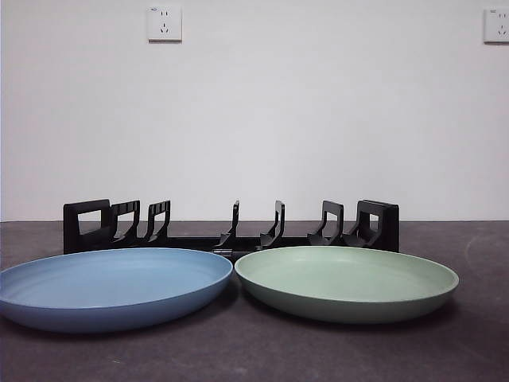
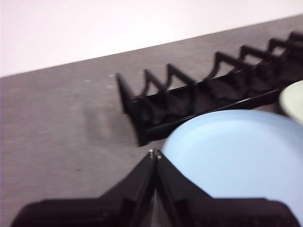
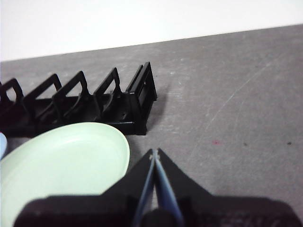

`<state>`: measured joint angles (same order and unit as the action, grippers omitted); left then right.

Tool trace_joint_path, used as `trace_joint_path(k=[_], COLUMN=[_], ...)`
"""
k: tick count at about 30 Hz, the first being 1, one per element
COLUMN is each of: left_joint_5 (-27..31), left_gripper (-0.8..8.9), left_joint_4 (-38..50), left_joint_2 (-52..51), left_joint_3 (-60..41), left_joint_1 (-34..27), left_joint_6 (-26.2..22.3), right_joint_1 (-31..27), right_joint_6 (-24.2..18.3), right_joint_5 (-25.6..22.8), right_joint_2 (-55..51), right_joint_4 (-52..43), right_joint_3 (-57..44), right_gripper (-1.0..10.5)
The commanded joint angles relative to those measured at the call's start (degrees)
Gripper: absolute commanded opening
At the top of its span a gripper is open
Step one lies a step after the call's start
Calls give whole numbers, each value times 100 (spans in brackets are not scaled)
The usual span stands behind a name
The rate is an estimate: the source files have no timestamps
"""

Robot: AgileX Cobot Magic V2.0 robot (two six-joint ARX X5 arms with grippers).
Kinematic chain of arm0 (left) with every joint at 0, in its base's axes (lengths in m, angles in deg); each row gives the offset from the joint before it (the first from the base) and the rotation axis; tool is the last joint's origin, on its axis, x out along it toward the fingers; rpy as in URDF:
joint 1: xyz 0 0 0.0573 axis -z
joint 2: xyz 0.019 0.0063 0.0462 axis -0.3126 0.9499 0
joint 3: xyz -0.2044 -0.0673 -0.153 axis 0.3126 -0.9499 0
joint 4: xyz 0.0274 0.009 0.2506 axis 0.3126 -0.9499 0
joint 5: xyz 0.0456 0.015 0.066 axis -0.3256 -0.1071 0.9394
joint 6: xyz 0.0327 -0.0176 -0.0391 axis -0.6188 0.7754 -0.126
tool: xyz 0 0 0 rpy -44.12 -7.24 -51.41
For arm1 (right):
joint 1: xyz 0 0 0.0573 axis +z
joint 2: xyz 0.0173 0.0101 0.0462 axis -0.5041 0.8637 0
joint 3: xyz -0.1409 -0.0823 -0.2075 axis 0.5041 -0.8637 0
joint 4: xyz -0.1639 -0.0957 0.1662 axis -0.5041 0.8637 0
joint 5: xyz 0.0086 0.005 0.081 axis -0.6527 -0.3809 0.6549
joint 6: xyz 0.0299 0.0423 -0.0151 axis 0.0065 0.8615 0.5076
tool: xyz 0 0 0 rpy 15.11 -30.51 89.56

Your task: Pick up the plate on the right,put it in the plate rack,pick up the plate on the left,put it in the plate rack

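Both plates lie flat on the dark table, side by side and nearly touching at their rims: the blue plate point(image 1: 111, 285) on the left, the green plate point(image 1: 347, 280) on the right, each with its hollow facing up. Just behind them, along the far side, runs the black plate rack point(image 1: 231, 227), long and low, its pairs of slotted prongs standing upright and every slot bare, so neither plate has gone in yet. The rack sits parallel to the row of plates, which looks deliberate: each plate has slots right behind it, a short lift and tilt away. Neither arm appears in the front view. The left gripper point(image 2: 155, 154) hovers above the table at the near-left edge of the blue plate, jaws pressed tip to tip and holding nothing. The right gripper point(image 3: 155, 152) hangs just beside the green plate's right rim, above bare table, its jaws likewise closed together on nothing. Since the green plate comes first, my read is that the right gripper must spread its jaws and drop to that thin rim. The rim lies low against the table, so catching it cleanly looks like the tricky part; a shallow, smooth plate could slide away or slip once it is tipped upright for the prongs.
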<state>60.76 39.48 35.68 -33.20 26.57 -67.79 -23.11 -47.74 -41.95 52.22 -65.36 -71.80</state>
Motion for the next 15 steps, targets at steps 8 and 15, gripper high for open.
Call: trace_joint_path(k=[8,15], left_joint_5=[-205,-321], left_gripper=[-6,-6], left_joint_4=[136,103], left_joint_2=[-17,111], left_joint_3=[-81,203], left_joint_1=[-9,-9], left_joint_6=[2269,2474], right_joint_1=[4,2], right_joint_6=[1370,1364], right_joint_5=[22,-20], right_joint_2=[-2,269], right_joint_4=[-28,-31], right_joint_3=[-90,188], right_gripper=[-3,-9])
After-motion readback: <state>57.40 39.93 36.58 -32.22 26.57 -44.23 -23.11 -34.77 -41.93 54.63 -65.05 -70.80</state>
